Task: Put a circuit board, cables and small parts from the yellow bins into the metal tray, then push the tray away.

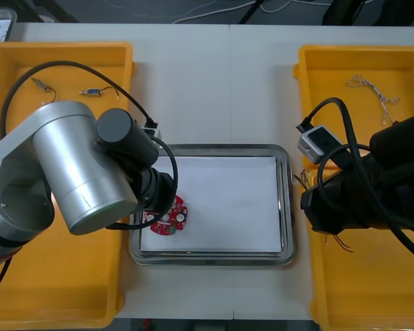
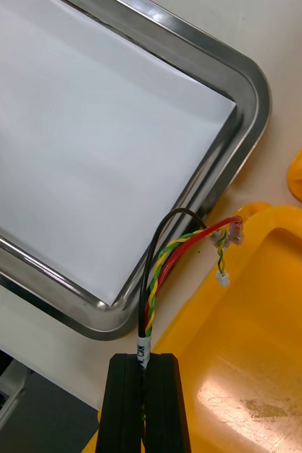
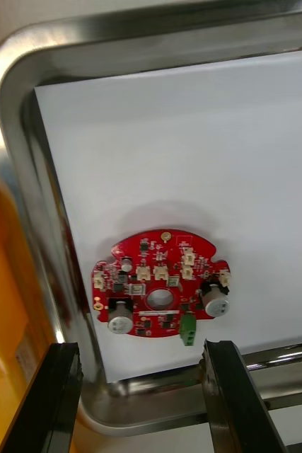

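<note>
Front view: the circuit board (image 1: 169, 219) lies at the lower left of the metal tray (image 1: 288, 207), so the board step is judged done. The left gripper (image 3: 142, 354) hangs over it, fingers apart and holding nothing. The right gripper (image 2: 149, 362) is clamped on the red and yellow cable (image 2: 175, 255), above the yellow bin (image 2: 264, 368) edge just beside the tray corner. Next move: carry the cable across the rim, then part the fingers. In the front view the arms cover both grippers, but the cable's wire ends can be made out.

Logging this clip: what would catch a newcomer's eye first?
A round red circuit board lies in the metal tray by its left rim, the open left end effector above it. The right end effector, over a right yellow bin, is shut on a red and yellow cable.
</note>
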